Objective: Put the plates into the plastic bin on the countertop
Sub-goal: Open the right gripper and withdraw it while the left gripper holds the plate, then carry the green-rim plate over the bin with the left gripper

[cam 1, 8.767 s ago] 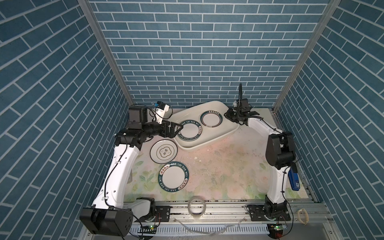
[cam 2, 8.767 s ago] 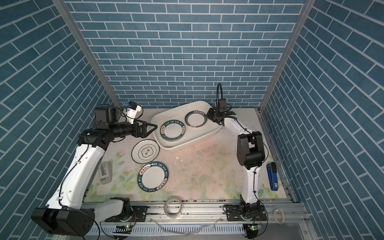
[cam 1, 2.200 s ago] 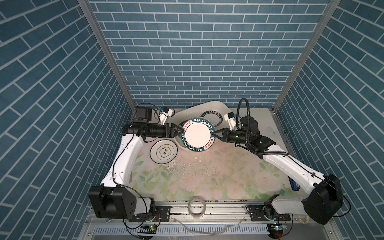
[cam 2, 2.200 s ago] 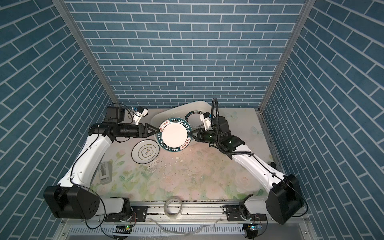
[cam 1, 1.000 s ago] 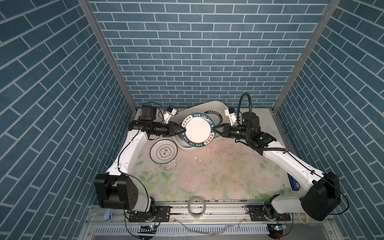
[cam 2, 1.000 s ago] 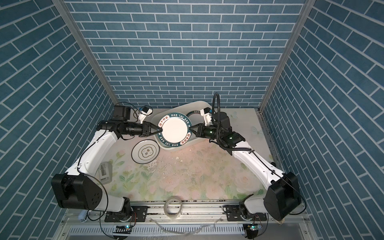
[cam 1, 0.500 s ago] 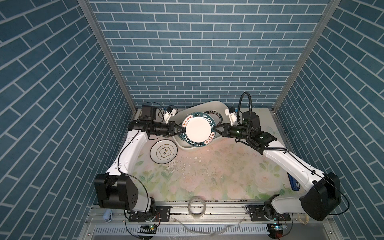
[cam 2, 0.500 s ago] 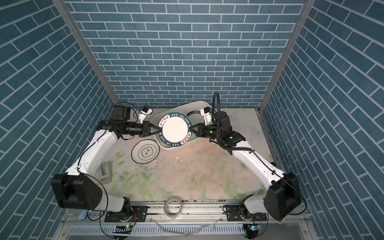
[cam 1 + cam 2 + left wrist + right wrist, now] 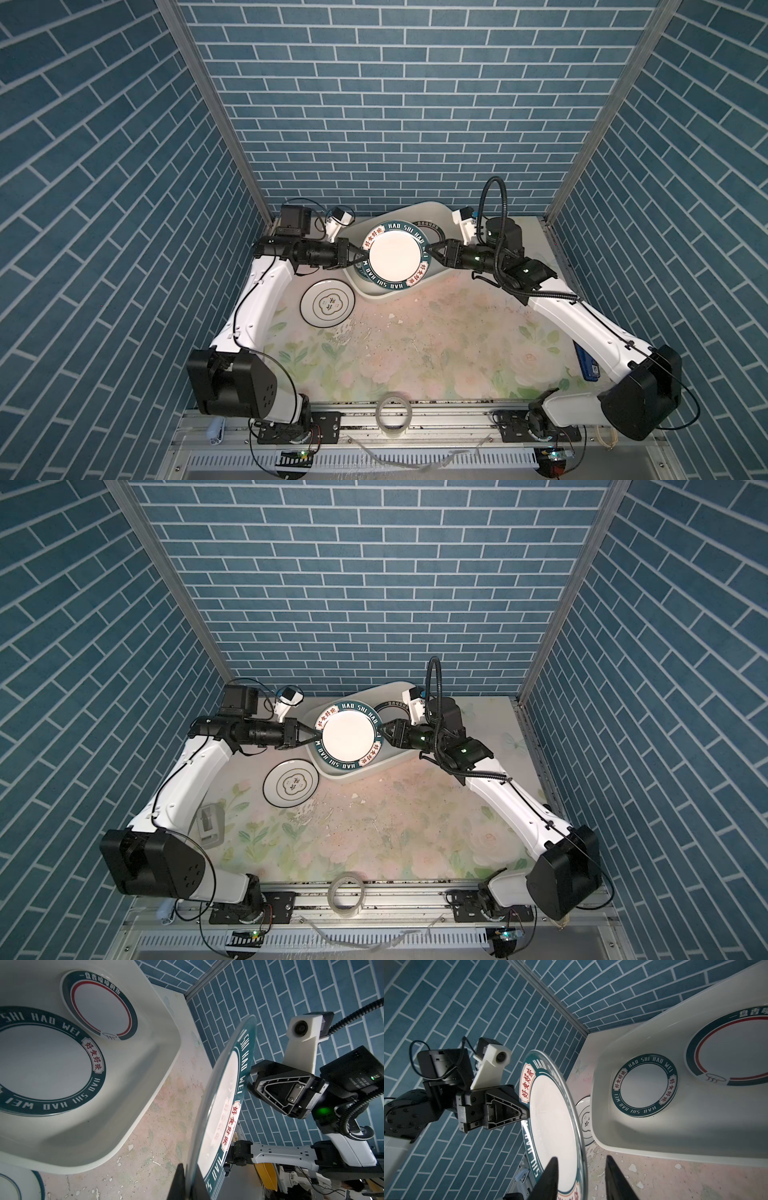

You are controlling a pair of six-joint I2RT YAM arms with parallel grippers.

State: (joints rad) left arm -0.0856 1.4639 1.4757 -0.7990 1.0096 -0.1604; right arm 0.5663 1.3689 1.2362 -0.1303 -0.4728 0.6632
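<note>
A green-lettered white plate (image 9: 395,255) (image 9: 348,737) hangs tilted above the plastic bin (image 9: 436,275) (image 9: 345,776). My left gripper (image 9: 360,258) (image 9: 188,1180) is shut on its left rim. My right gripper (image 9: 430,249) (image 9: 581,1159) is open, its fingers standing apart on either side of the opposite rim. In the bin lie a matching lettered plate (image 9: 45,1059) (image 9: 644,1084) and a red-ring plate (image 9: 99,1005) (image 9: 733,1051). A flower-emblem plate (image 9: 328,306) (image 9: 291,786) lies on the countertop (image 9: 436,332), left of the bin.
A clear tape roll (image 9: 392,415) sits at the front edge. A blue object (image 9: 587,365) lies at the right edge, a grey one (image 9: 209,818) by the left arm. Brick walls close in on three sides.
My right gripper has opened off the plate's rim. My left gripper closed on the opposite rim within the last second. The plate has barely moved above the bin.
</note>
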